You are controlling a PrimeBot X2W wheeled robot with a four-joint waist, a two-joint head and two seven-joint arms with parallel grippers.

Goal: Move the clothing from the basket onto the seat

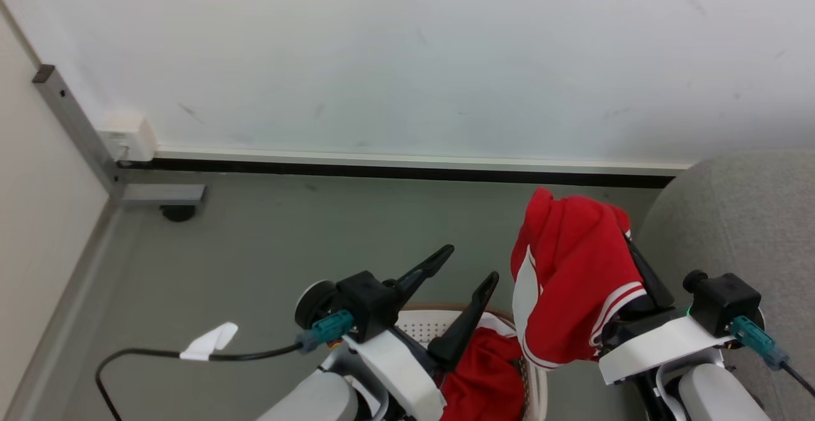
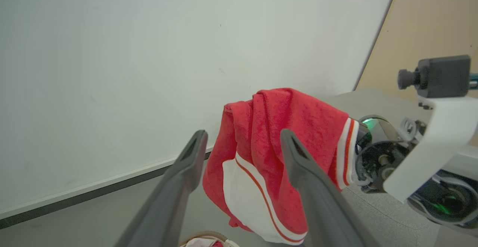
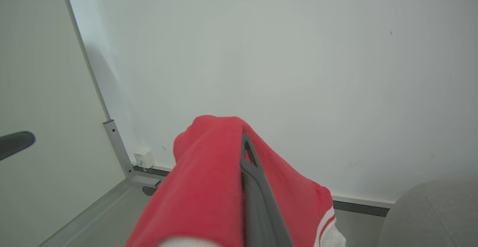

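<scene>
The right hand [image 3: 244, 142] was clamped shut on a red garment [image 1: 573, 281] with white panels and striped trim. The cloth draped over its dark fingers and hung right of centre in the head view, above the grey floor [image 1: 255, 249] and close beside the rounded edge of the grey seat [image 1: 738, 217] at the right edge. The left hand [image 1: 471, 262] stood at bottom centre, fingers spread wide and gripping nothing, over the basket [image 1: 423, 328]. A second red garment [image 1: 484, 370] lay in the basket at the bottom edge. A white wall [image 1: 407, 58] ran across the top.
</scene>
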